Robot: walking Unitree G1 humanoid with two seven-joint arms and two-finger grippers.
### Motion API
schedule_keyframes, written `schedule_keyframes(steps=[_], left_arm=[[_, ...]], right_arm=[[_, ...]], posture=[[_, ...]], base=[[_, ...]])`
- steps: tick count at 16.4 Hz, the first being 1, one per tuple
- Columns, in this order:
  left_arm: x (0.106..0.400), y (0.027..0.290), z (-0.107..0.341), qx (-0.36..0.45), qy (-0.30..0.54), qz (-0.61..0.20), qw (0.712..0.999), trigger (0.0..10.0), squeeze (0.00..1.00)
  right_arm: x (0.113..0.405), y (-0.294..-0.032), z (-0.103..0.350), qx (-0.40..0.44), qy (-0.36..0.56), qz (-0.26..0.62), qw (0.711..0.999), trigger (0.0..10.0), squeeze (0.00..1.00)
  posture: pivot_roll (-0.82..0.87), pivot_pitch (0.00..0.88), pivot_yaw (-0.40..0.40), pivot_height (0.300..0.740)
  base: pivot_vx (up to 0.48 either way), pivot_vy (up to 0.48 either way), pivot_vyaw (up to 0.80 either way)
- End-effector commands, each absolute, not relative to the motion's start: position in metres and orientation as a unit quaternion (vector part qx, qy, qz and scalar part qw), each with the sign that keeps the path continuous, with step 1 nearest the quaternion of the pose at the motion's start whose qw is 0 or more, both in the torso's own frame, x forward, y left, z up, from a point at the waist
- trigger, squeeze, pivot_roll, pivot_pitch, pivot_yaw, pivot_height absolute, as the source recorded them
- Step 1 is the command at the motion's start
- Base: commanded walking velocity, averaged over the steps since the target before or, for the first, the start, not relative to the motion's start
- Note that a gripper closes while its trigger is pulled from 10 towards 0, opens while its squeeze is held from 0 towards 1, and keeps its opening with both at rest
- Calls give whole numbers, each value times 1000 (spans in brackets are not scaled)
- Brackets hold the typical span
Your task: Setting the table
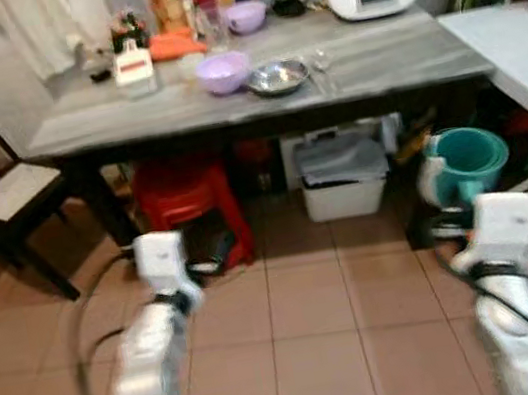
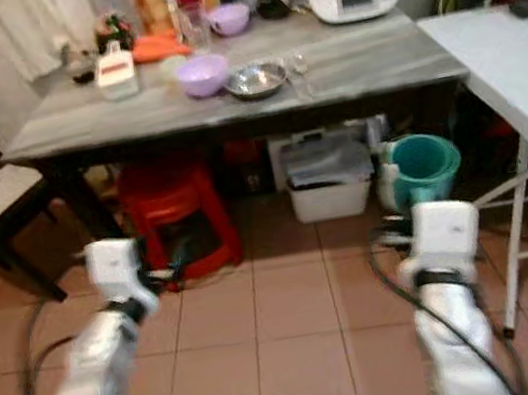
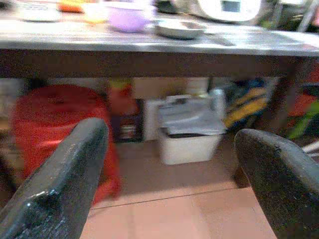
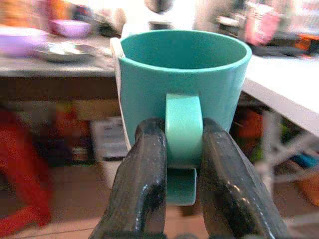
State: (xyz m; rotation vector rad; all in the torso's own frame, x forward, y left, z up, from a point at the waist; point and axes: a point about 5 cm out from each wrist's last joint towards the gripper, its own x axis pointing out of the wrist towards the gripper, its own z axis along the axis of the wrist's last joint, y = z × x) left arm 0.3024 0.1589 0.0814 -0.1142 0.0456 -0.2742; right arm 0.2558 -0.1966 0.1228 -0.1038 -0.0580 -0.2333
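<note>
While right gripper (image 4: 183, 149) pinches teal mug (image 4: 184, 82) by handle, mug rides upright, low, short of table (image 1: 393, 59). Rigid, probably light, glossy; handle-only hold may swing. Left gripper (image 3: 169, 174) spread, empty.

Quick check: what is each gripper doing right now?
Left gripper: open, holding nothing.
Right gripper: shut on the teal mug by its handle.
</note>
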Motion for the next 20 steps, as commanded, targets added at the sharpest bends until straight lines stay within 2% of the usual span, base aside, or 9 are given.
schedule_keyframes(steps=[1,4,6,10,14,20], left_arm=[[304,159,89,-56,5,-133,990,10000,0],[300,175,87,-54,3,-92,994,10000,0],[285,184,81,-34,2,-57,998,10000,0],[268,181,73,-38,9,-64,997,10000,0],[270,171,76,-45,8,-91,995,10000,0],[265,172,75,-49,17,-103,993,10000,0]], right_arm=[[253,-202,129,-57,-45,-123,990,10000,0],[242,-207,128,-69,-43,-122,989,10000,0],[228,-207,132,-86,-56,-115,988,10000,0],[209,-207,129,-92,-48,-124,987,10000,0],[214,-206,132,-96,-53,-114,987,10000,0],[210,-204,132,-96,-50,-118,987,10000,0]], posture=[[-62,0,73,740],[-61,0,72,740],[-59,0,74,740],[-57,0,69,740],[-61,0,75,740],[-65,0,82,740]], base=[[0,0,0],[164,0,0],[0,0,0],[149,0,0],[364,0,100],[402,0,0]])
